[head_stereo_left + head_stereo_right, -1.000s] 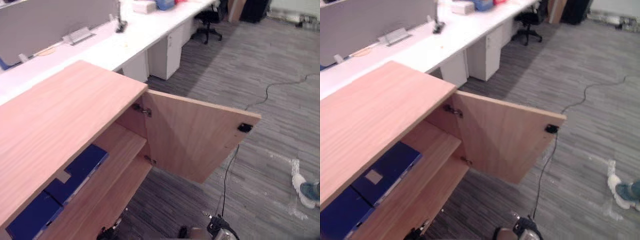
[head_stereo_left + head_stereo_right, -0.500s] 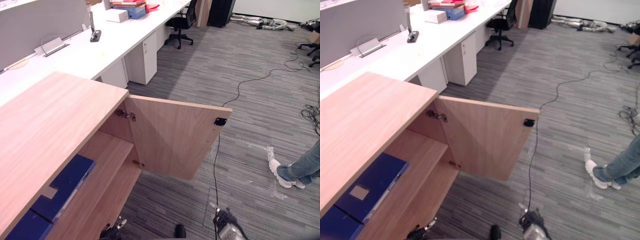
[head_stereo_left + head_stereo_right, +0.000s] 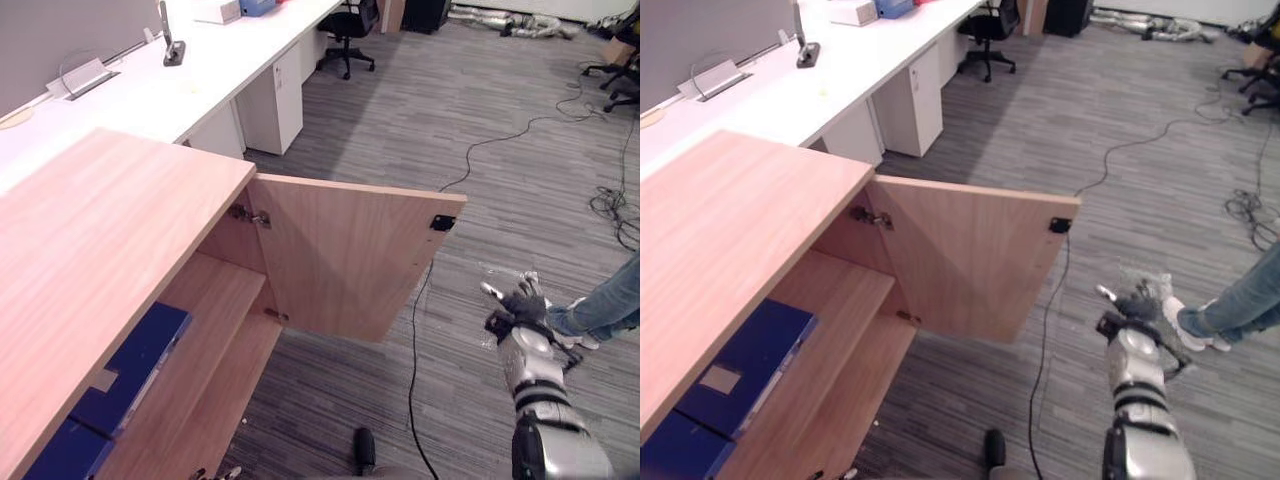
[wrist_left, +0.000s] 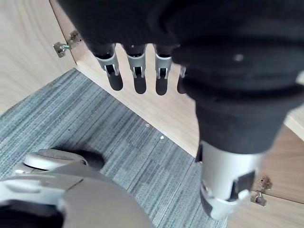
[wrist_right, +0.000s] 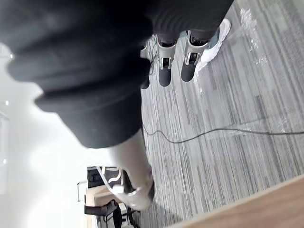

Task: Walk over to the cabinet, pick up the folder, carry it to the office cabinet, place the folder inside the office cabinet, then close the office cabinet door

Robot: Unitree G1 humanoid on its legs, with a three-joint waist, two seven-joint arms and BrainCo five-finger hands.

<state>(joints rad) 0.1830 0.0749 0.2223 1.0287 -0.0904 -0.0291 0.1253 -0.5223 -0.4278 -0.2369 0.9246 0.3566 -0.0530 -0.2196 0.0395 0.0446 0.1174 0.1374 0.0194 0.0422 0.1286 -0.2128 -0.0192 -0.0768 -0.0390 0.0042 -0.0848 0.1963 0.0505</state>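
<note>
office cabinet (image 3: 100, 260): light wood grain, matt, smooth top
cabinet door (image 3: 350, 260): same wood grain, matt
upper hinge (image 3: 252, 215): bright metal, at the office cabinet's door edge
door catch (image 3: 441, 223): black, plastic-looking, matt
folder (image 3: 135, 365): blue smooth cover, slight sheen, on the office cabinet's shelf
carpet (image 3: 470, 110): grey striped, rough weave
desk (image 3: 200, 80): white, smooth, behind the office cabinet
right hand (image 3: 522, 305): silver fingers, dark ribbed matt cover

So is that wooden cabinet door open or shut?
Open: the door stands swung out from the cabinet, baring a shelf where a blue folder lies.
</note>
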